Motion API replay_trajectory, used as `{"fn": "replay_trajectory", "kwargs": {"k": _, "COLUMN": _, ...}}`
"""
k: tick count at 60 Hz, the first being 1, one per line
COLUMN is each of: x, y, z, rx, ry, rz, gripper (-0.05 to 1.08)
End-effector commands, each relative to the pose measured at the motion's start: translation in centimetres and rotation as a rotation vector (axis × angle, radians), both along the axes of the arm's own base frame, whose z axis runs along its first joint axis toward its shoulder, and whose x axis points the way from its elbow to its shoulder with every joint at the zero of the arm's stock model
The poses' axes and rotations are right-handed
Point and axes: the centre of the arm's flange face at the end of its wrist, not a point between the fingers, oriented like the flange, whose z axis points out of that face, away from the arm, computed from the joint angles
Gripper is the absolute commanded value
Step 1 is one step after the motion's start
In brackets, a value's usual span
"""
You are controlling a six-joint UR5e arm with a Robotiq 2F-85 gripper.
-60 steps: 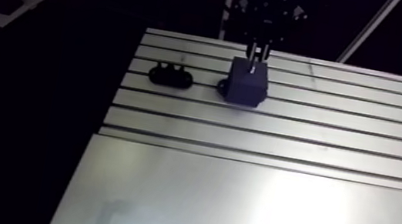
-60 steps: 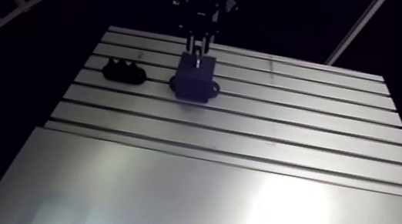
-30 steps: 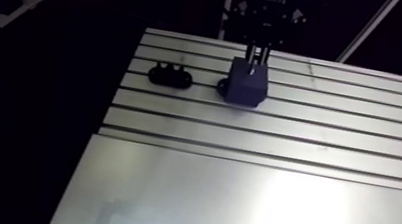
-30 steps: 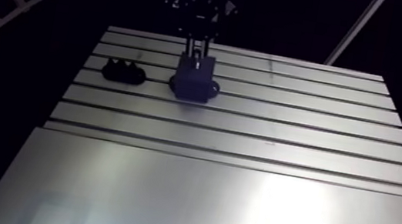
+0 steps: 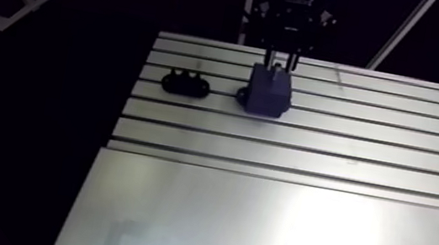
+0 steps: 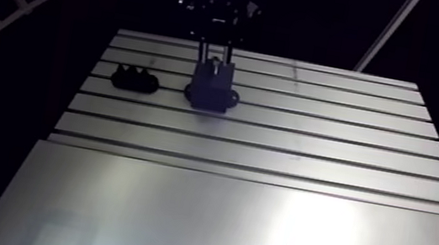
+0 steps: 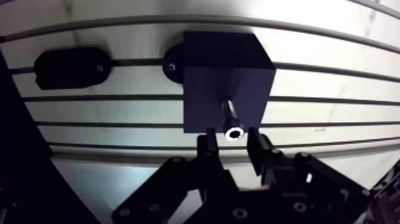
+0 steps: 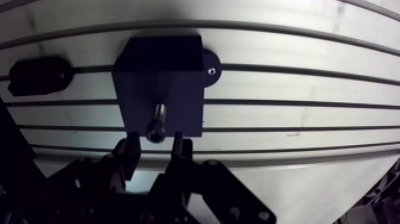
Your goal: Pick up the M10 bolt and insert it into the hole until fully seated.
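Note:
A dark block [image 7: 223, 71] stands on the slotted table [image 7: 333, 95], with a round foot at its side. The M10 bolt [image 7: 230, 121] stands upright in the hole in the block's top face, its shank partly showing and its bright socket head uppermost. My gripper [image 7: 233, 143] hovers just over the bolt head, open. Its two fingertips [image 7: 208, 145] stand on either side of the head with a gap on each side, touching nothing. In the arm view the gripper [image 5: 283, 58] hangs directly above the block [image 5: 268, 94].
A low black holder [image 7: 70, 67] lies on the table beside the block, seen in the arm view as the holder [image 5: 186, 84] to the block's left. Dark T-slots run across the table. A smooth bright plate [image 5: 272, 235] covers the near half.
The gripper's fingers have spread apart. The bolt has stayed standing in the block's hole. The block and holder have not moved.

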Motion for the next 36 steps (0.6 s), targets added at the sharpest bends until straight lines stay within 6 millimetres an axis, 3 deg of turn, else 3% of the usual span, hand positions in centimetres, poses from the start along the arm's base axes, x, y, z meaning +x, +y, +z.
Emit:
{"fn": "replay_trajectory", "kwargs": {"k": 1, "x": 0.0, "y": 0.1, "z": 0.4, "rx": 0.002, "ry": 0.009, "rz": 0.000, "gripper": 0.01}}
{"fn": "replay_trajectory", "kwargs": {"k": 22, "x": -0.7, "y": 0.6, "z": 1.9, "rx": 0.005, "ry": 0.051, "rz": -0.003, "gripper": 0.01}}
{"fn": "replay_trajectory", "kwargs": {"k": 36, "x": 0.1, "y": 0.3, "z": 6.0, "rx": 0.000, "ry": 0.073, "rz": 0.002, "gripper": 0.01}}
